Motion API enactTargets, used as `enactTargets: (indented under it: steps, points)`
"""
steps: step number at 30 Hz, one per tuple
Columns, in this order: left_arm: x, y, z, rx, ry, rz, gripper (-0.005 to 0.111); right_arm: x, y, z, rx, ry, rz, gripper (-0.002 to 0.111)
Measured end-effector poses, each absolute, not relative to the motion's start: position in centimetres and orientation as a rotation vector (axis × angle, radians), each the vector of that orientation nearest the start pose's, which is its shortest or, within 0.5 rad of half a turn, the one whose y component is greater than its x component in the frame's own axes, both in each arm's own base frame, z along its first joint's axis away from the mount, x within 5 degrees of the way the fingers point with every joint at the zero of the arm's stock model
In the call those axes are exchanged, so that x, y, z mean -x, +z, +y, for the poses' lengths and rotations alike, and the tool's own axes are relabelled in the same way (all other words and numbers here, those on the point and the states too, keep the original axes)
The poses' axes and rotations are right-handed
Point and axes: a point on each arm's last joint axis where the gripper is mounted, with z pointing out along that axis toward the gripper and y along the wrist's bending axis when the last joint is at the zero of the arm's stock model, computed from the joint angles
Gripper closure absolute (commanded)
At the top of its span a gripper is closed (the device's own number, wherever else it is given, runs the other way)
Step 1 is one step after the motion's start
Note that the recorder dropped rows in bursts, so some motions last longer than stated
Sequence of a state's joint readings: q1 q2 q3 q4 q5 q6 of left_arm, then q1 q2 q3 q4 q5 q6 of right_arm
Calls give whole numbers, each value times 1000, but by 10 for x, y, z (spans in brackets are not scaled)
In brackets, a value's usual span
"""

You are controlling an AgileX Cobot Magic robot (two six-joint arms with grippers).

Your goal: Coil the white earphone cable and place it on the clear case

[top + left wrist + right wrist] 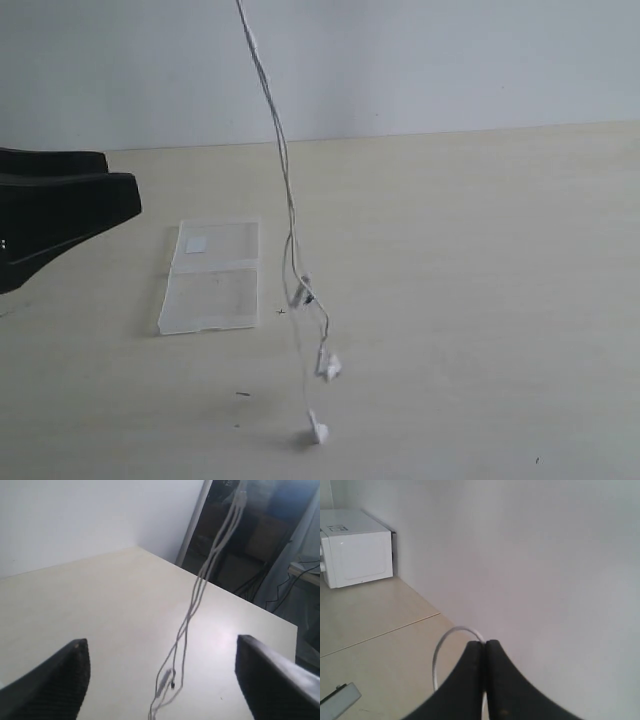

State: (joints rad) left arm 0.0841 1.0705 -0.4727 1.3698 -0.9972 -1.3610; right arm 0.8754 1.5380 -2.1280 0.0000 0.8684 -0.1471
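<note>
The white earphone cable (287,190) hangs from above the exterior view's top edge down to the table, its earbuds (319,432) and a small inline piece (302,291) near the tabletop. My right gripper (485,644) is shut on the cable, a white loop (442,645) arching out beside its tips; the gripper itself is out of the exterior view. The clear case (211,276) lies flat on the table, left of the hanging cable. My left gripper (162,655) is open, its fingers (60,680) wide apart, with the cable (197,590) dangling some way beyond them. The black left arm (55,205) sits at the exterior view's left edge.
The pale wooden table (480,300) spreads under everything. A white microwave-like box (355,547) stands against the wall in the right wrist view. Dark cables and furniture (260,555) lie beyond the table's far edge in the left wrist view.
</note>
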Motion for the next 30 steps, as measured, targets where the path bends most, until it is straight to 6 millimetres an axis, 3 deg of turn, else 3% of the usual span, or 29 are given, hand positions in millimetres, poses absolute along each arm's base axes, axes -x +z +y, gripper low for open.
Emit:
enactTargets:
  steps: [15, 21, 24, 26, 28, 29, 30]
  points:
    - [-182, 278, -62, -547, -909, 1648, 30, -185, 589, 224, 807, 584, 1476, 108]
    - [-188, 279, -60, -527, -888, 1610, 30, -184, 586, 232, 820, 681, 1498, 108]
    - [-193, 270, -69, -541, -939, 1635, 30, -186, 582, 240, 832, 740, 1509, 108]
    - [-197, 263, -79, -565, -960, 1649, 42, -188, 579, 243, 838, 749, 1515, 108]
    - [-202, 254, -85, -573, -928, 1694, 78, -189, 578, 245, 840, 756, 1520, 108]
    - [-203, 252, -85, -572, -919, 1712, 106, -189, 578, 245, 840, 756, 1520, 108]
    - [-203, 250, -86, -572, -917, 1730, 105, -189, 578, 245, 842, 755, 1522, 108]
